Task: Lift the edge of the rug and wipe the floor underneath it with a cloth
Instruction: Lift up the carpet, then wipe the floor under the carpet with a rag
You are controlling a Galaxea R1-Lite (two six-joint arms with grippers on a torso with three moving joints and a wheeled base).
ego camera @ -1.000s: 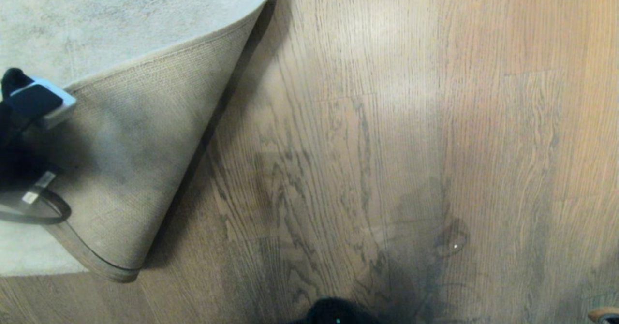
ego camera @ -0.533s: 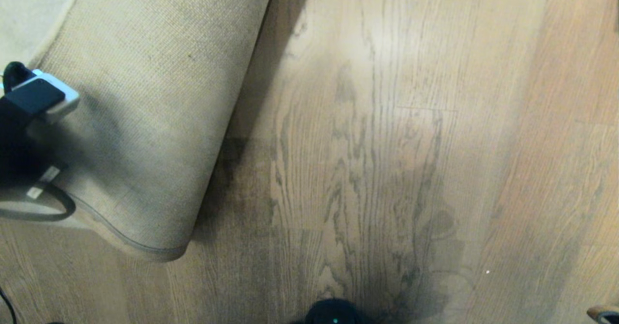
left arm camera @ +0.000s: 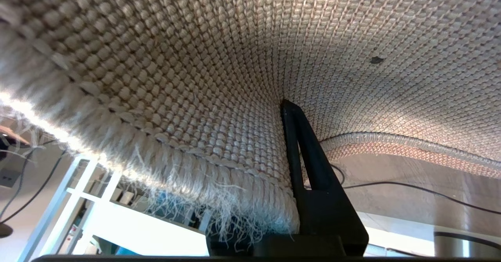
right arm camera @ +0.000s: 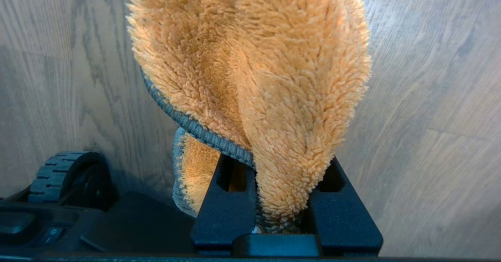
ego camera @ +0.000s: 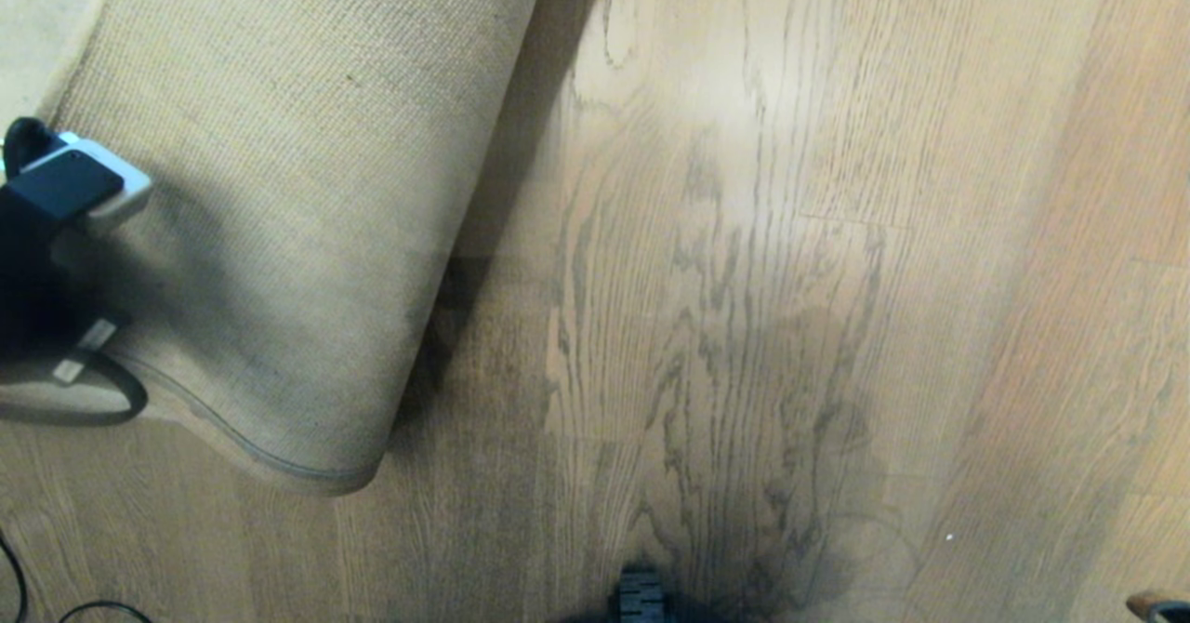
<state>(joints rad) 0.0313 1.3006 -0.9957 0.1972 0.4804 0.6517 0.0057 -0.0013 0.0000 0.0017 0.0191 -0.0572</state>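
**Rug edge: up and pinched, cloth loaded, wipe not yet started**

The rug edge (ego camera: 279,460) is sitting folded back over the rest of the rug, tan woven backing facing up, bound hem curving along its near side. In the left wrist view the same edge (left arm camera: 219,183) is draping over the finger, frayed pile hanging below the hem.

Handling, my read:
- Rug is looking heavy and limp. It is sagging into a curve rather than standing flat, so it will likely drop if let go.
- Coarse weave should be giving decent friction. The hem is the stiffest bit, so that is the place to keep hold.
- A grip well in from the fray is safer. Loose fibres could pull out.

The left gripper (left arm camera: 291,168) is sitting at the rug edge, fingers clamped together on it, one black finger (left arm camera: 303,148) pressing against the backing. In the head view that arm is showing over the rug's left side, raised off the floor (ego camera: 790,232).

The right gripper (right arm camera: 280,211) is hanging away from the rug edge, over bare planks beside the robot's wheel (right arm camera: 62,172). Its fingers are pinching the cloth (right arm camera: 254,70), which is flopping out forward, orange fleece with a grey trim. Soft, light, no slip risk I can see.

Floor exposed just right of the rug edge is looking like the wipe zone.
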